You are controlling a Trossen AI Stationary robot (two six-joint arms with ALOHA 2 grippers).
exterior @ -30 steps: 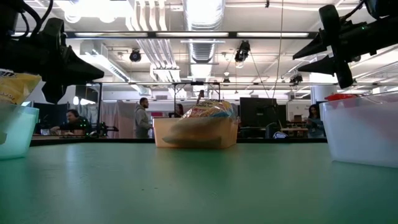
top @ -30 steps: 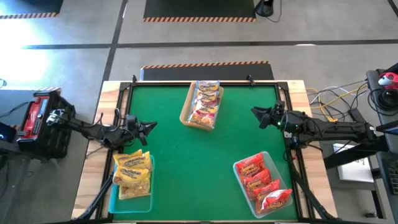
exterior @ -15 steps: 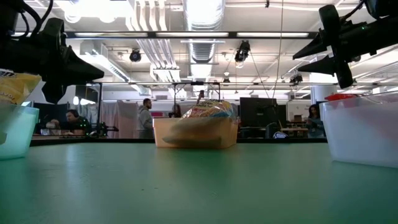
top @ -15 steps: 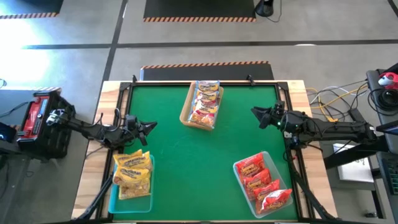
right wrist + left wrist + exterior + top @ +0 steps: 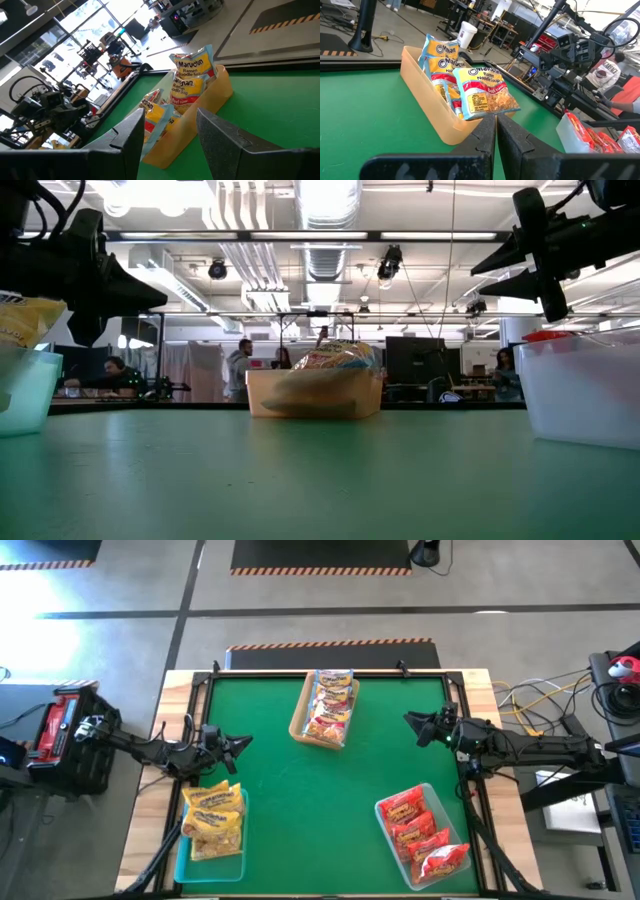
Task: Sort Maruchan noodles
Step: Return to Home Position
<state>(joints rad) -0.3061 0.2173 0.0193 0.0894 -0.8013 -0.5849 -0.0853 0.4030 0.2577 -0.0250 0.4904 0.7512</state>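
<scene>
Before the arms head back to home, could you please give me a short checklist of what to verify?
1. Green mat free of loose packets: ok, none shows outside the bins.
2. Left gripper empty: ok, shut on nothing, above the mat's left edge.
3. Right gripper empty: ok, open, nothing between its fingers.
4. Yellow packets inside the teal tray: ok.
5. Blue-topped packets inside the tan tray, clear of both arms: ok.
6. Red packets fully seated in the clear bin: cannot tell; the nearest one may overlap the rim.
</scene>
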